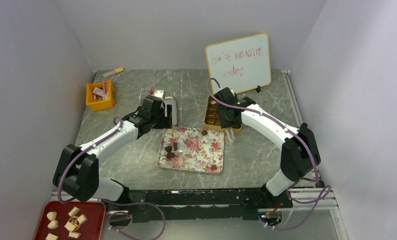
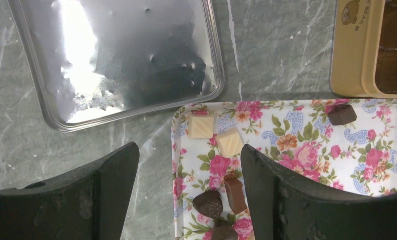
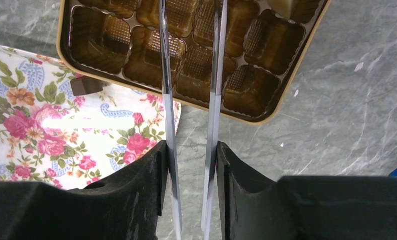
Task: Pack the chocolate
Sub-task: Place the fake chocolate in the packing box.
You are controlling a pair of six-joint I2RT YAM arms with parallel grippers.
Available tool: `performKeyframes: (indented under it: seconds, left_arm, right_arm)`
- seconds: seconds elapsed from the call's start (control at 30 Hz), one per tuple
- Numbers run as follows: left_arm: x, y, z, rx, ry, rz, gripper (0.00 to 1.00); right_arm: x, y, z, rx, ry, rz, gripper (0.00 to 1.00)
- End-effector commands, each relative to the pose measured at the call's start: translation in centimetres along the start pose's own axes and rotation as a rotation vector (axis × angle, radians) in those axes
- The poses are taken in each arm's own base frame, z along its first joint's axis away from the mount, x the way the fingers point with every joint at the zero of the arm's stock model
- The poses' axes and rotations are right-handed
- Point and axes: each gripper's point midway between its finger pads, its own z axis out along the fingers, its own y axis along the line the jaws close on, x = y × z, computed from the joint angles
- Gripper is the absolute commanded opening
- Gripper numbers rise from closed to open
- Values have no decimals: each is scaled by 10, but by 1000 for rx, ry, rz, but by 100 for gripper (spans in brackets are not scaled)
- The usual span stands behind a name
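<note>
On the grey marble counter [image 1: 136, 165], thin steel tweezers [image 3: 215, 100] are pinched in the right gripper [image 3: 191, 145] over the gold compartmented box [image 3: 246, 87], seemingly for placing small brown and cream chocolates [image 2: 202, 126]. The left gripper [image 2: 188, 150] is spread, empty.

The right claw [image 3: 191, 147] clamps thin metal tweezers [image 3: 164, 75], whose two blades stand apart over the empty brown cells of a gold box [image 3: 93, 42]. A cream piece [image 3: 289, 6] sits in one top-edge cell. On the floral tray [image 3: 46, 125] a dark chocolate [image 3: 86, 85] lies just beside the box, both on the marble bench [image 3: 336, 125].
</note>
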Motion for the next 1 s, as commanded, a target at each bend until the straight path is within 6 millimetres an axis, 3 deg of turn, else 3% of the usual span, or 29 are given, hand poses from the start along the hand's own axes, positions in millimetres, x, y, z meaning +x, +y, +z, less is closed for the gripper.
performKeyframes:
  seconds: [0.0, 0.3, 0.57, 0.83, 0.97]
  left_arm:
    - [-13, -6, -2, 30, -38, -2, 79]
    - [-13, -6, -3, 31, -40, -5, 79]
    - [-13, -6, -5, 30, -41, -6, 79]
    - [-15, -5, -6, 23, -45, -11, 79]
    - [-14, -5, -7, 22, -44, -23, 79]
  right_arm:
    - [-19, 3, -5, -22, -57, 16, 41]
    - [-19, 3, -6, -21, -60, 15, 41]
    - [-27, 3, -15, -36, -99, 22, 30]
    - [-40, 6, -37, -83, -157, -1, 27]
    - [-44, 18, -54, -117, -182, -50, 26]
